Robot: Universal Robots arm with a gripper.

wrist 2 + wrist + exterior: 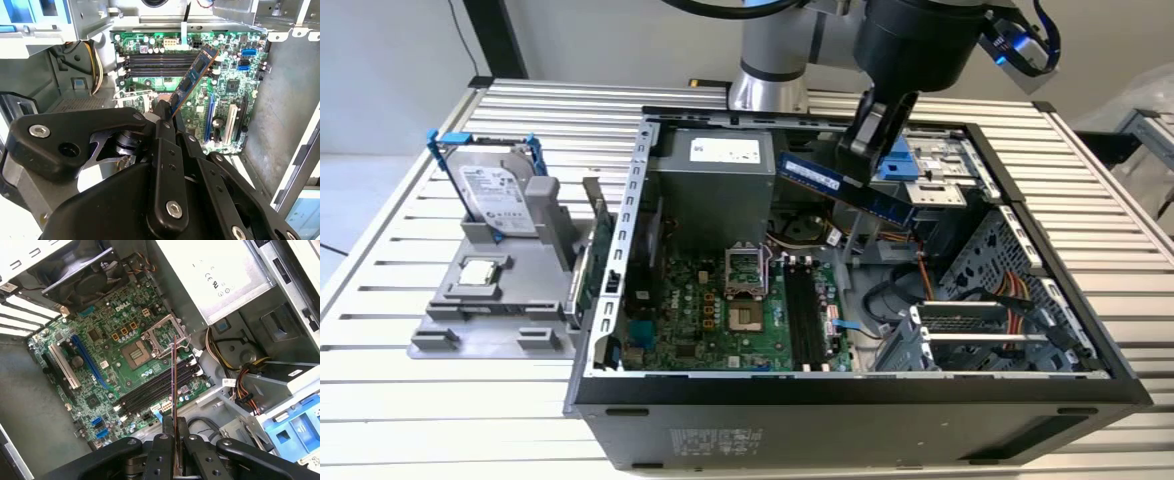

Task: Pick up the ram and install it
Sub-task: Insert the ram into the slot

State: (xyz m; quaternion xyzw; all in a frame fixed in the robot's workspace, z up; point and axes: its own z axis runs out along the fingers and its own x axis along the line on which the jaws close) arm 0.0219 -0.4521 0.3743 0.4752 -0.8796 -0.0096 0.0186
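Your fingers (879,117) clamp the ram (847,190) above the open case (854,386).
It hangs tilted over the motherboard (714,315).

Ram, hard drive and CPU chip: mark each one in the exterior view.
ram (827,182), exterior view, middle of the stick's blue side.
hard drive (498,195), exterior view, centre of its silver face.
CPU chip (480,270), exterior view, centre of its silver top.
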